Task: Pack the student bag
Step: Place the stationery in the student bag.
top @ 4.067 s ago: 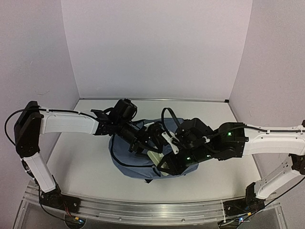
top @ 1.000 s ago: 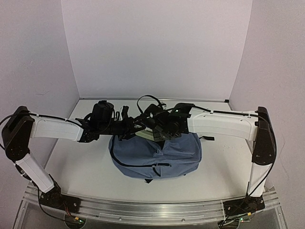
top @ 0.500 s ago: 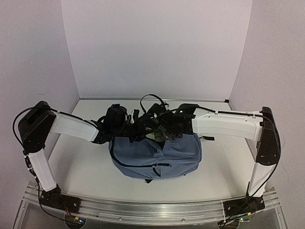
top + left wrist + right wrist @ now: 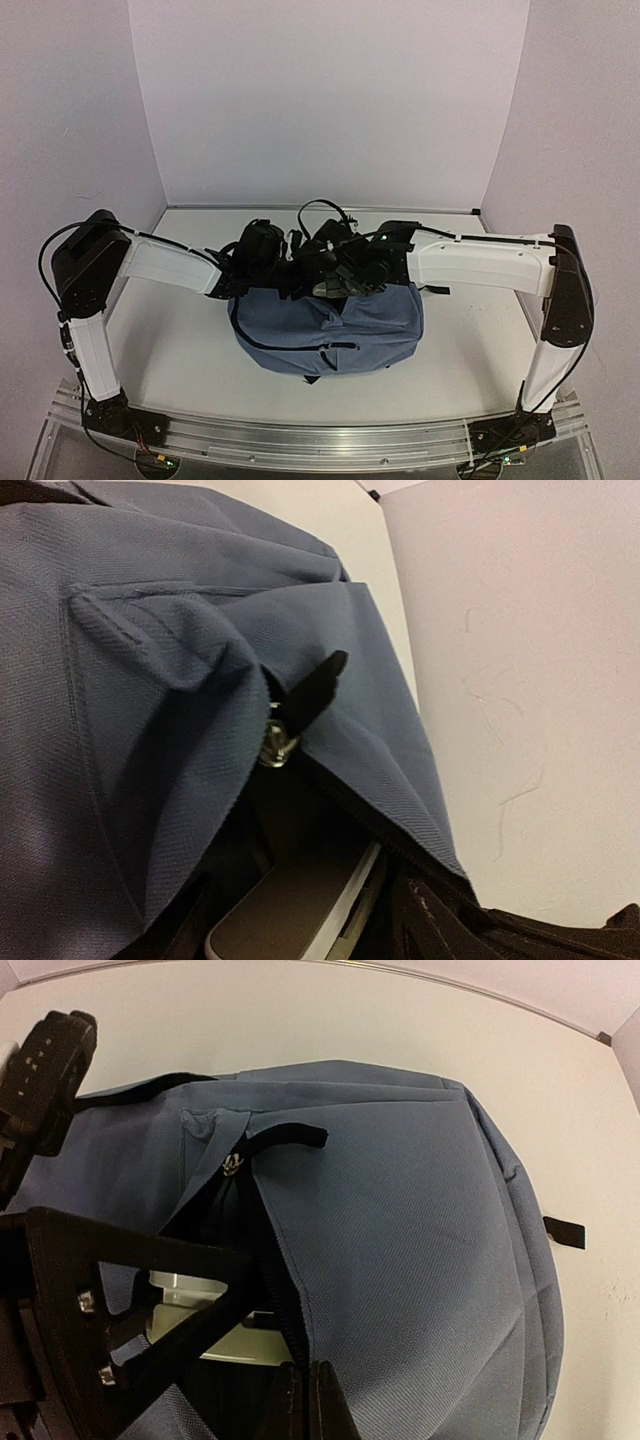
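Observation:
The student bag (image 4: 335, 330), a slate-blue backpack, lies mid-table with its main zipper parted; a black pull tab (image 4: 290, 1135) sits at the end of the gap. My right gripper (image 4: 305, 1405) is shut on the zipper edge of the bag and holds the opening apart. My left gripper (image 4: 292, 275) reaches into that opening from the left; one of its black fingers (image 4: 150, 1285) crosses the gap. Below it, inside the bag, lies a pale flat item (image 4: 300, 910). The left jaws stand about half open; whether they touch the item is hidden.
The white table (image 4: 170, 340) has bare surface left and right of the bag. The back wall (image 4: 330, 100) stands close behind both wrists. A black strap loop (image 4: 320, 208) arches above the grippers. A small black tab (image 4: 565, 1232) sticks out at the bag's right side.
The left arm has pushed rightward, its wrist going deeper over the bag's opening. The pale item has sunk from above the opening down into the bag. The right gripper keeps its hold.

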Controlling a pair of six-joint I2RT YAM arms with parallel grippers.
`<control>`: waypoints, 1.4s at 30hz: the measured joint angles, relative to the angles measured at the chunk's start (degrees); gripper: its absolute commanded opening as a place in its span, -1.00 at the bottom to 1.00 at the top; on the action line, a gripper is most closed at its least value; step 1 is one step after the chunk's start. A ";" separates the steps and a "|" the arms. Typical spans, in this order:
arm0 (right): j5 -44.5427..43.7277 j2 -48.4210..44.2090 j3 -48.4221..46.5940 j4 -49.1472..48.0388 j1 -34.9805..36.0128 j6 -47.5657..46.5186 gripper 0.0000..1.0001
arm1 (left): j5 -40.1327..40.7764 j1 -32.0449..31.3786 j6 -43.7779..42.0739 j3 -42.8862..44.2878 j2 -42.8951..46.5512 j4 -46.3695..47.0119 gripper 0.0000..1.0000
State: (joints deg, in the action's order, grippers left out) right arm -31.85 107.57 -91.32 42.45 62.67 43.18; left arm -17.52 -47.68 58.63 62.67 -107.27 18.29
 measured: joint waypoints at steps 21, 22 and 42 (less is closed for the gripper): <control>0.04 -0.35 0.74 -0.45 0.00 0.21 -1.00 | 2.91 -0.99 -4.91 0.40 3.65 -9.43 -0.42; 0.04 -0.37 0.75 -0.45 0.00 0.22 -1.00 | 2.75 -1.11 -4.92 0.80 3.32 -9.46 -0.43; 0.06 -1.10 1.13 -0.82 0.00 0.68 -1.00 | 1.48 -4.29 -5.27 9.21 -4.44 -9.28 -0.36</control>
State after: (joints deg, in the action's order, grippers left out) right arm -31.79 106.46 -90.19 41.63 62.67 43.86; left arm -16.04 -51.97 53.36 71.88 -111.71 9.01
